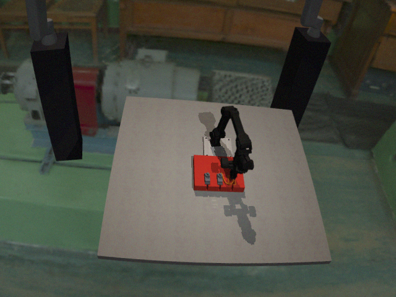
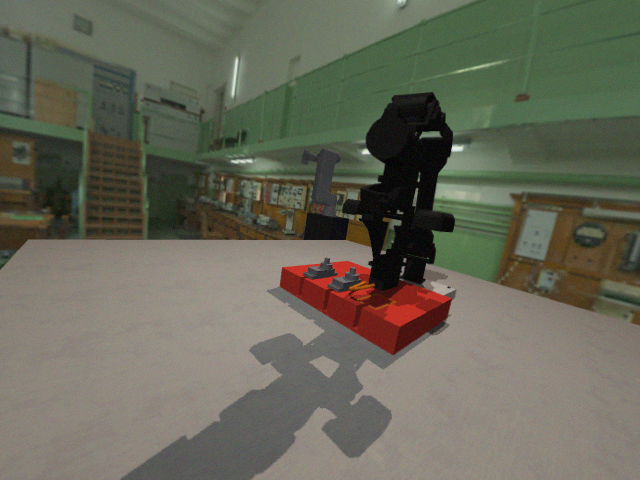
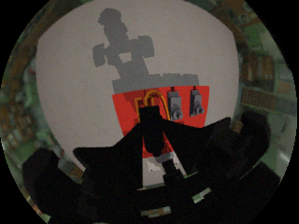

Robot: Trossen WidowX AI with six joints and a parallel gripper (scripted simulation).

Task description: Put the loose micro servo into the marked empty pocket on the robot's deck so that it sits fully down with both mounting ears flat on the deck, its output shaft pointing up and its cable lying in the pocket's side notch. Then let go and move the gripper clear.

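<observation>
The red deck [image 1: 200, 164] [image 2: 379, 330] [image 3: 125, 102] carries the marked pocket, whose orange outline [image 2: 382, 307] [image 3: 137, 105] is partly covered by the fingers and cable. My gripper [image 1: 233, 176] [image 2: 385, 283] [image 3: 150, 123] points down just above the pocket, shut on the loose micro servo. The servo's body is hidden between the dark fingers, so its tilt and shaft cannot be told. Its orange cable [image 1: 227, 183] [image 2: 360, 285] [image 3: 163, 102] bows out over the deck towards the neighbouring servo. Whether it touches the notch is unclear.
Two grey servos [image 1: 206, 179] [image 1: 219, 179] [image 2: 320, 271] [image 2: 344, 281] [image 3: 175, 105] [image 3: 196, 104] sit upright in the deck pockets beside the marked one. A white plate [image 1: 206, 147] [image 2: 443, 289] lies behind the deck, near the arm's base.
</observation>
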